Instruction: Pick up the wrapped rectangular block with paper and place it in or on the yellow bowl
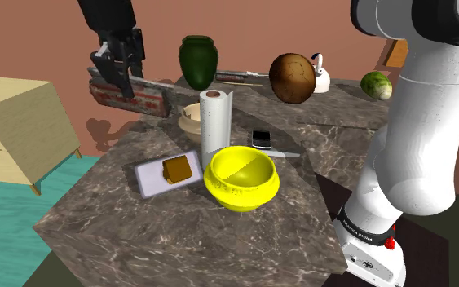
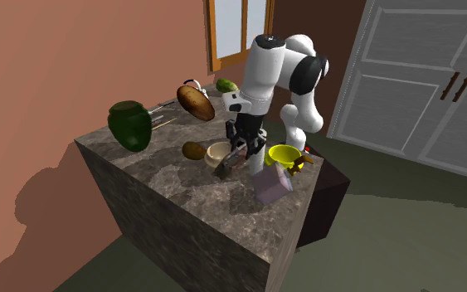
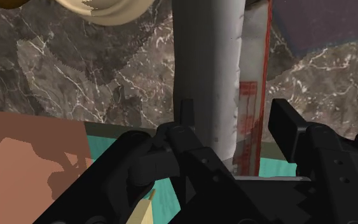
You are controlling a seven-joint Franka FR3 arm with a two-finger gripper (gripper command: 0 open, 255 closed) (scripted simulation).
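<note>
- Wrapped rectangular block in grey paper with red printing point(image 1: 150, 101) hangs in the all-black two-finger gripper point(image 1: 120, 81), lifted off the dark marble table point(image 1: 178, 236).
- The claw is closed on the block. In the wrist view the two black fingers point(image 3: 187, 114) stand at either long side of the grey wrapper point(image 3: 219, 83), with its red-printed edge next to one finger.
- From the shoulder view, the block is over the table's far corner at that view's left. It lies roughly level, with the end toward the picture's right a little lower.
- The round yellow bowl point(image 1: 242, 178) stands upright on the marble, well apart from the block and nearer the stand.
- A white paper towel roll point(image 1: 216, 122) stands upright just behind the yellow bowl, and a shallow beige bowl point(image 1: 191, 121) sits beside the roll.
- A pale grey flat tray point(image 1: 150, 181) lies just beside the yellow bowl at the shoulder view's left, carrying a brown square slab point(image 1: 177, 169).
- A dark green vase point(image 1: 198, 61) and a brown round lump point(image 1: 292, 78) are at the far side of the table.
- From the second exterior view, the gripper point(image 2: 240, 143) points down with the block point(image 2: 230, 164) under it, close to the beige bowl point(image 2: 219, 152); the yellow bowl point(image 2: 283, 155) is toward that view's right.
</note>
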